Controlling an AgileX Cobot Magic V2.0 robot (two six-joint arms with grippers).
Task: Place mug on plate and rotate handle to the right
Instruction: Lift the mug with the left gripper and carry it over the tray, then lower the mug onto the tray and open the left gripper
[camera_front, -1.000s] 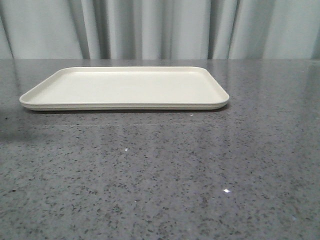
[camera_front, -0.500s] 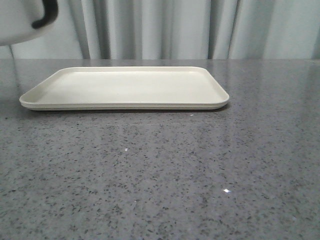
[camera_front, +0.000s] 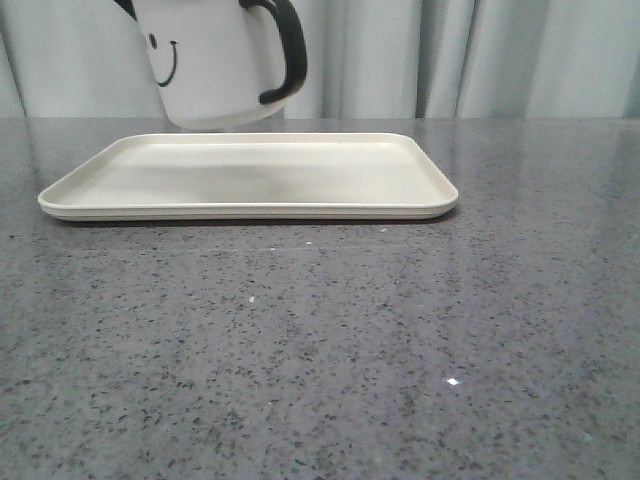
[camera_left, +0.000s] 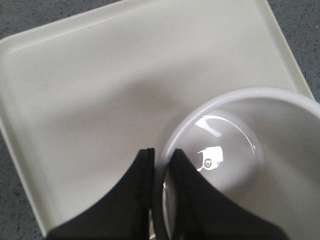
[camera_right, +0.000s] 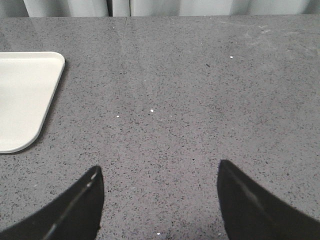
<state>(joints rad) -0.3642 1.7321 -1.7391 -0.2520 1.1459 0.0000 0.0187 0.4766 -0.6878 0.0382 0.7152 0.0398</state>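
Front view: mug (camera_front: 215, 65) hangs in the air above the left-rear part of the plate (camera_front: 400, 190), base clear of the surface, slightly tilted. Smiley face shows on its left side, handle (camera_front: 285, 50) sticks out to the right. Plate sits flat on the grey speckled counter (camera_front: 330, 350). Only a bit of the gripper visible here; top of mug is cut off by the frame edge. Judgement: transport nearly done, placing not yet done; the lowering and release are left, then a handle check or rotation, though it already points roughly right.

Left wrist view: left gripper (camera_left: 161, 192) pinches the mug rim, one finger inside the wall, one outside, closed on the rim. Mug interior empty, glossy. Plate fills the background beneath, so the mug is over the plate, not beside it. Handle not seen in this view.

Right wrist view: right gripper (camera_right: 159, 202) spread wide, holding nothing, over bare counter. Only a rounded plate corner shows off to one side, well apart from the fingers. Mug not in this view.
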